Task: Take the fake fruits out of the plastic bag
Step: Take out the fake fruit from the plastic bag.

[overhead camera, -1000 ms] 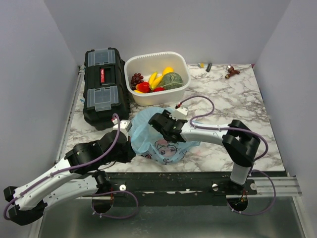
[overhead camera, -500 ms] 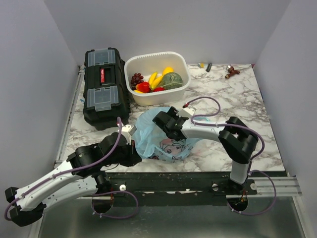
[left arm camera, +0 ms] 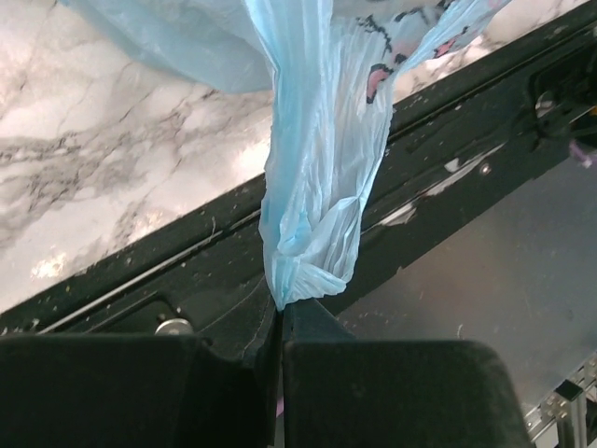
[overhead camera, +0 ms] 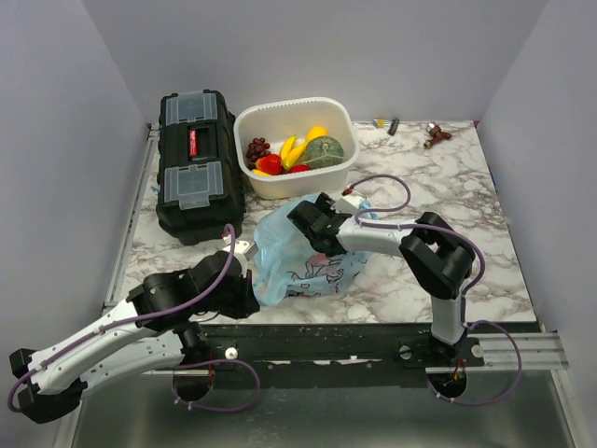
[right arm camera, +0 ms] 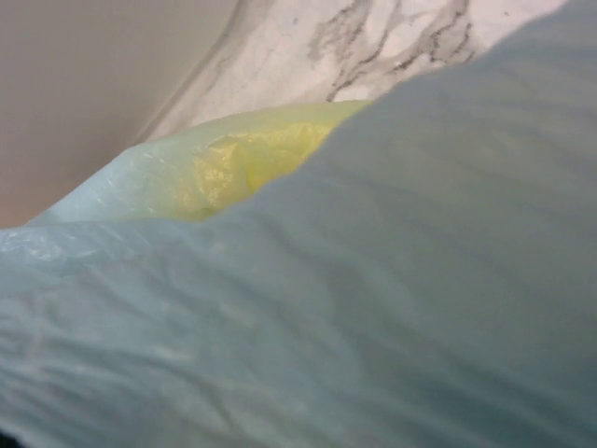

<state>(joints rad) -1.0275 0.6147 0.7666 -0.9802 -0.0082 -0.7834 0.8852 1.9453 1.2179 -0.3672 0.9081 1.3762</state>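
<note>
Left hand (left arm camera: 280,322) pinches the bag (left arm camera: 312,187) tight so it can't slide, while right hand (overhead camera: 312,222) (wide or not, can't tell) noses in, prob. after the yellow thing (right arm camera: 233,159) inside.

In the top view the right gripper (overhead camera: 315,227) has its fingertips buried in the far folds of the plastic bag (overhead camera: 308,266), so how its jaws stand cannot be told. Its wrist view is filled by blurred pale-blue film, with a yellow shape (right arm camera: 238,154) showing through it, too vague to name. In the left wrist view the bag runs off the top edge. A small brown item (overhead camera: 435,135) at the far right is too small to identify.
</note>
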